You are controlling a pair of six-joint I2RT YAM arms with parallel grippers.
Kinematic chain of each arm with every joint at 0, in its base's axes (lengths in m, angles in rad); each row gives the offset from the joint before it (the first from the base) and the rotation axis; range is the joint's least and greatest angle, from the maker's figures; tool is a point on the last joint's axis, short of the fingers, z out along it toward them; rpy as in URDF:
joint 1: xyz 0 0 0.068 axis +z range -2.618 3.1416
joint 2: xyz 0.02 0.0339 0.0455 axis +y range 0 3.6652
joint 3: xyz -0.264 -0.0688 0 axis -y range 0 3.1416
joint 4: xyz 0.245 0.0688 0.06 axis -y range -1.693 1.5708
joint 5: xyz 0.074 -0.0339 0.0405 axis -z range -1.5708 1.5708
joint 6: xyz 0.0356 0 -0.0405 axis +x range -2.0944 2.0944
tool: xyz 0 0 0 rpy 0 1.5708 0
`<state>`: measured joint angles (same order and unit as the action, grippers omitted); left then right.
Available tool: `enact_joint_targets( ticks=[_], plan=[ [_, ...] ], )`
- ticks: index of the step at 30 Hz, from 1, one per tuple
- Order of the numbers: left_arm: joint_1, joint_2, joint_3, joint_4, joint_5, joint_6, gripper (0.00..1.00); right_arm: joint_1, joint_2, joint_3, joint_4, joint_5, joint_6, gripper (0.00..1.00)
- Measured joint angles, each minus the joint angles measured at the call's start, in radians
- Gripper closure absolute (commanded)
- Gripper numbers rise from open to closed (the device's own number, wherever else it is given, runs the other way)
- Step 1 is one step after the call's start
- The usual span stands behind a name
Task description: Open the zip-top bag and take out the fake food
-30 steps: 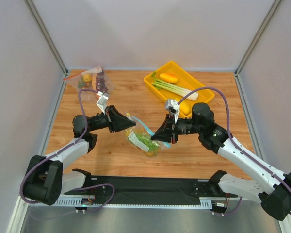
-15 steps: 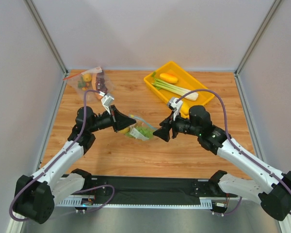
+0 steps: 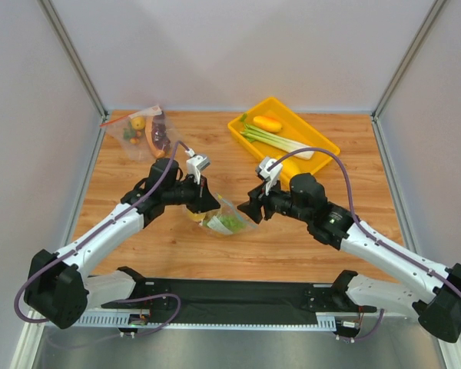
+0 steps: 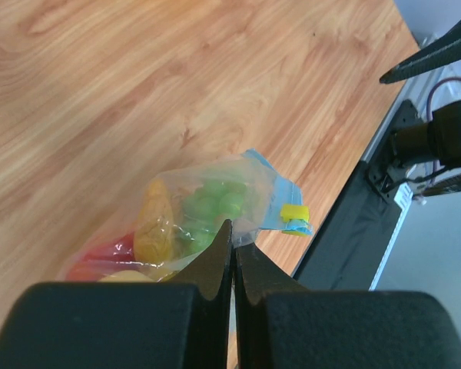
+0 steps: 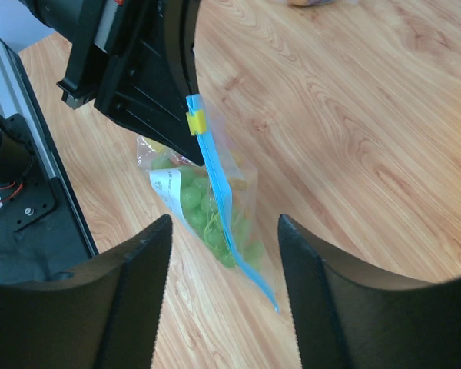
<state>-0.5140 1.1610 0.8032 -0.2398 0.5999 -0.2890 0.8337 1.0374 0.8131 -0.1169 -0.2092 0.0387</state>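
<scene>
Left arm has come down and turned. Left gripper point(image 3: 204, 200), clamped on the zip-top bag point(image 3: 229, 223) at its mouth edge, now carries it alone. Right gripper point(image 3: 250, 209) has let go, jaws apart, just beside the bag. The bag, earlier stretched between both, now hangs bunched, possibly off the wood.
</scene>
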Motion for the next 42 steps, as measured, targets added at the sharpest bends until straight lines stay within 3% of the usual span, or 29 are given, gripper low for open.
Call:
enact_joint_targets(
  ticks=[7, 19, 42],
  plan=[
    [-0.046, 0.012, 0.037, -0.096, -0.036, 0.047, 1.0, 0.072, 0.063, 0.046, 0.003, 0.03, -0.036, 0.58],
    [-0.056, 0.014, 0.047, -0.151, -0.068, 0.062, 1.0, 0.216, 0.151, 0.082, 0.029, 0.224, -0.055, 0.66],
    [-0.082, 0.014, 0.058, -0.17, -0.082, 0.079, 1.0, 0.235, 0.235, 0.094, 0.085, 0.304, -0.051, 0.74]
  ],
)
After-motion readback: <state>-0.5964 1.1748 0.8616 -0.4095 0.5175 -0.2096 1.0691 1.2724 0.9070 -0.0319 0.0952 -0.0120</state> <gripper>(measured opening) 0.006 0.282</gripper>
